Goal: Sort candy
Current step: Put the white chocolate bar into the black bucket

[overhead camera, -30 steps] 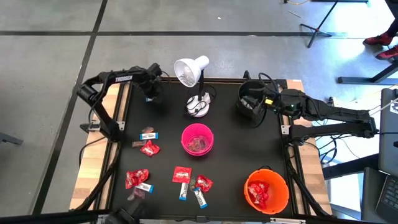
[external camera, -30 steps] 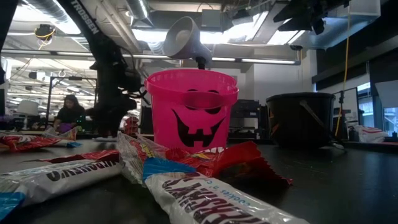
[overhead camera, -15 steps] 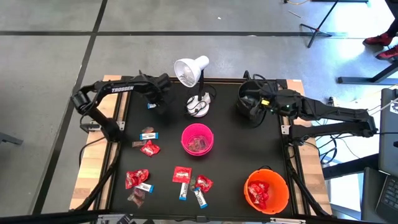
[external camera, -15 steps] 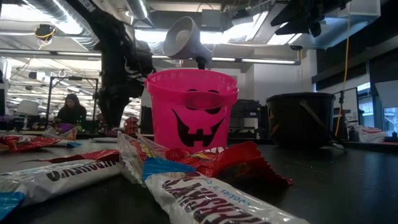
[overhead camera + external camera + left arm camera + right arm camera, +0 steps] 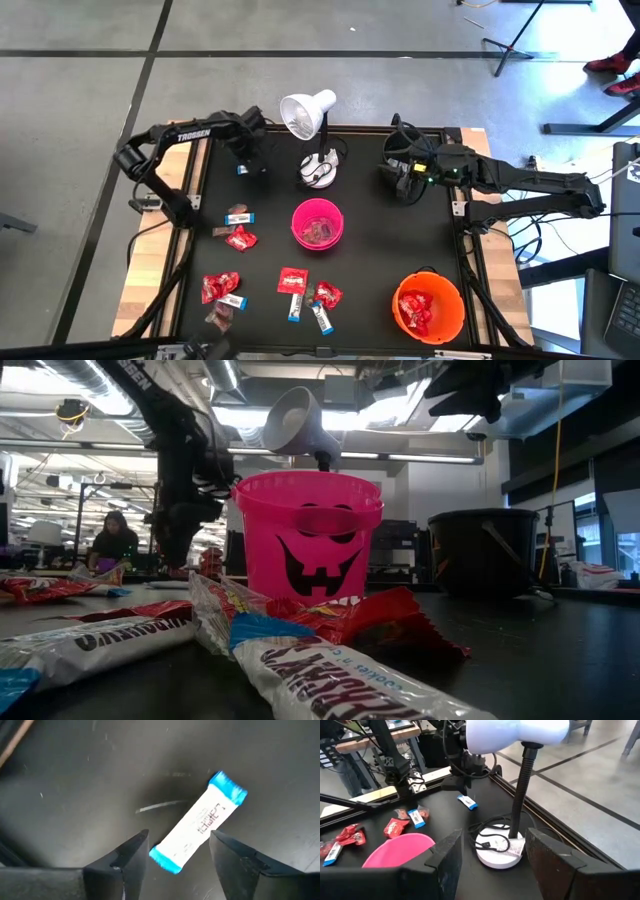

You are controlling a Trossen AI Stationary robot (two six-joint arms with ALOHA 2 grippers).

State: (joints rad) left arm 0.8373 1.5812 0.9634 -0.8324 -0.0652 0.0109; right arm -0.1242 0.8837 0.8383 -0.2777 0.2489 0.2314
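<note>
Hidden, cropped and unreadable parts of the scene

The pink bucket (image 5: 307,536) is hiding most of the lamp (image 5: 297,422) in the low view; the nearest white bar (image 5: 340,685) is running off the bottom edge, and the orange bucket's (image 5: 452,309) sweets are blurring into one red mass.

the left gripper (image 5: 243,160) is open near the lamp (image 5: 308,115), over a white-and-blue bar (image 5: 242,170) on the table.

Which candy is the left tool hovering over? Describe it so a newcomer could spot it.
Start at the white desk lamp at the table's far edge. Beside its base, toward the left arm, a single white-and-blue bar lies flat on the black mat under the open left tool. Unlike the other candy, clustered nearer the front, it lies alone.
</note>
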